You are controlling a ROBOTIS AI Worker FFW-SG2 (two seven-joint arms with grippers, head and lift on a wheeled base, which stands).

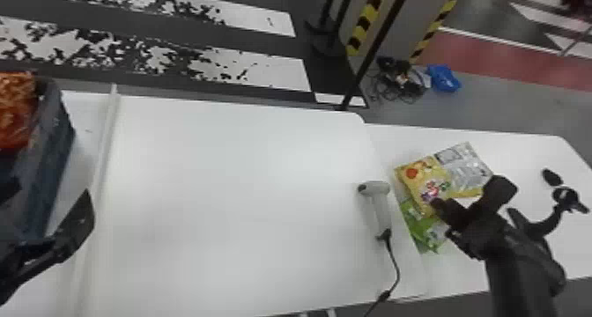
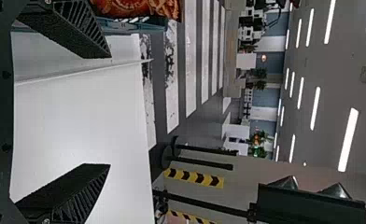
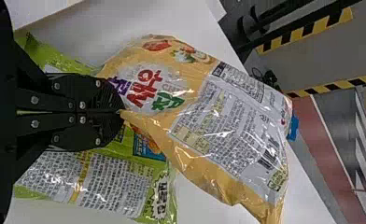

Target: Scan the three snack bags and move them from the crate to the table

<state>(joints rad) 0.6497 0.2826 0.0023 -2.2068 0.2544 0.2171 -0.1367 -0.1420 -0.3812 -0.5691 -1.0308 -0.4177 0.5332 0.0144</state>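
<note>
My right gripper (image 1: 438, 205) is over the right table, at the near side of a yellow snack bag (image 1: 420, 179). In the right wrist view the right gripper (image 3: 120, 112) is shut on an edge of the yellow bag (image 3: 237, 126). A green bag (image 1: 418, 226) lies partly under it; the green bag (image 3: 111, 186) rests on the white surface. An orange-red bag (image 1: 15, 109) is in the dark blue-grey crate (image 1: 55, 140) at the far left. Beside that crate is my left gripper (image 1: 79, 221); in its wrist view the left gripper (image 2: 109, 111) stands open and holds nothing.
A grey hand scanner (image 1: 379, 204) with a black cable lies near the right edge of the middle table (image 1: 229, 184). The right table (image 1: 537, 157) adjoins it. Black stands, striped posts and cables (image 1: 401, 80) are on the floor beyond the tables.
</note>
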